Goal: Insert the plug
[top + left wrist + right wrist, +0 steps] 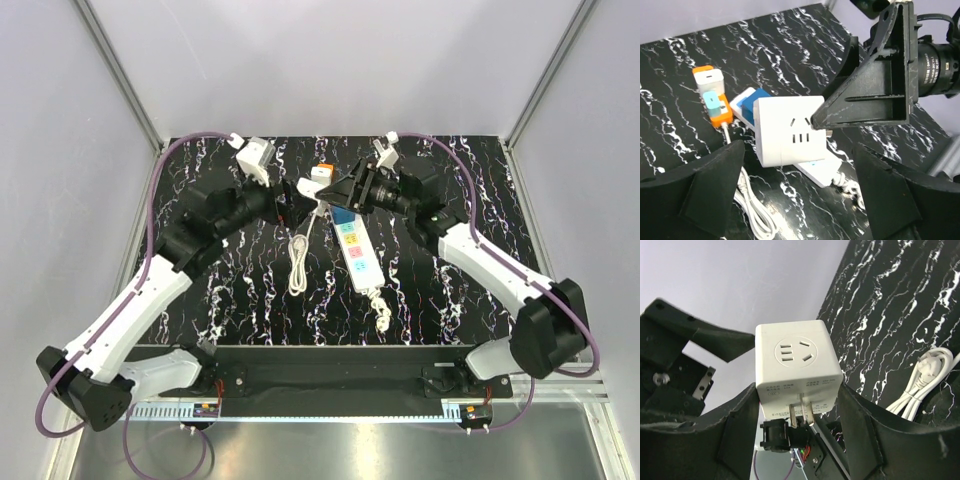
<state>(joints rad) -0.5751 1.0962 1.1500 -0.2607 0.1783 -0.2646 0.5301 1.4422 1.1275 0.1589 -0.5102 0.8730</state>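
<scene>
Right pincer (799, 387) pinches a white cube (797, 360) by two opposite sides, its prongs bared toward the wrist camera, up off the tabletop (250, 290). Left pincer (800, 150) is spread wide, with its fingers apart from the cube on either side. Beyond the cube, the plug (758, 98) sits at the far end of the strip (360, 265), apparently on it; I cannot tell whether it is seated. An orange power strip lies just beside it. The plug looks light, rigid and smooth-sided, so it is likely slippery. It is best taken square across two flat opposite faces, low enough to resist tilting when pressed.
</scene>
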